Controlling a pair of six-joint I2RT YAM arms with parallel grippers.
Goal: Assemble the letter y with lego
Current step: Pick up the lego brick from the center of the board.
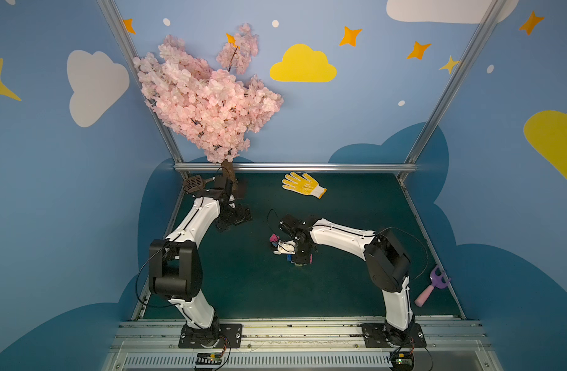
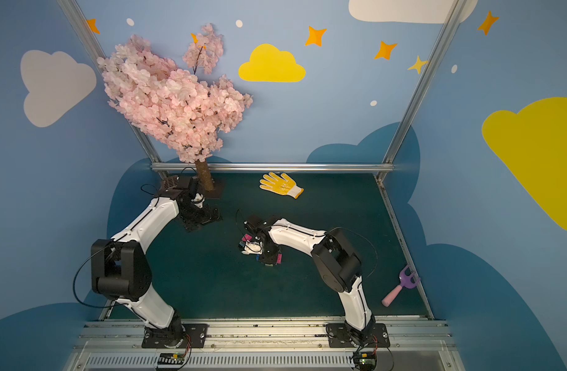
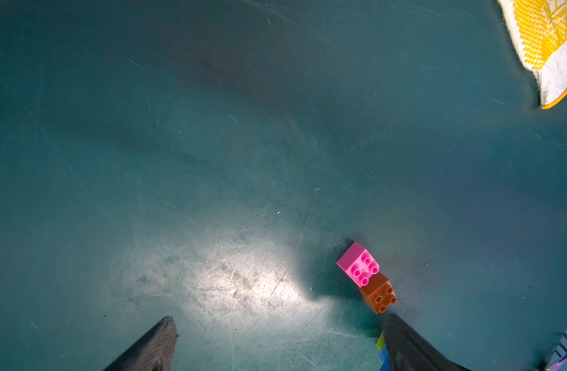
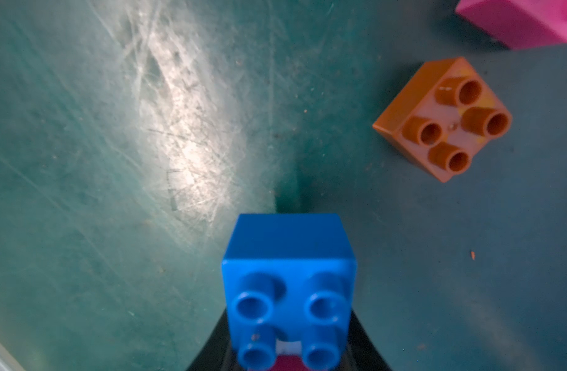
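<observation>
R gripper (image 1: 299,258) clenched on dark blue brick (image 4: 288,257), low over table (image 4: 83,225) mid — prob. to keep it steady for joining; orange brick (image 4: 442,119) and pink brick (image 4: 519,22) lay nearby. L gripper (image 3: 280,321) gaped empty — parked well apart.

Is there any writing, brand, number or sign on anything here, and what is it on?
No text can be read.
On the glove: a yellow mark, cut off by the picture's edge, unreadable.
On the blue brick and orange brick: no lettering shows.
On the wall: painted clouds and stars only.
</observation>
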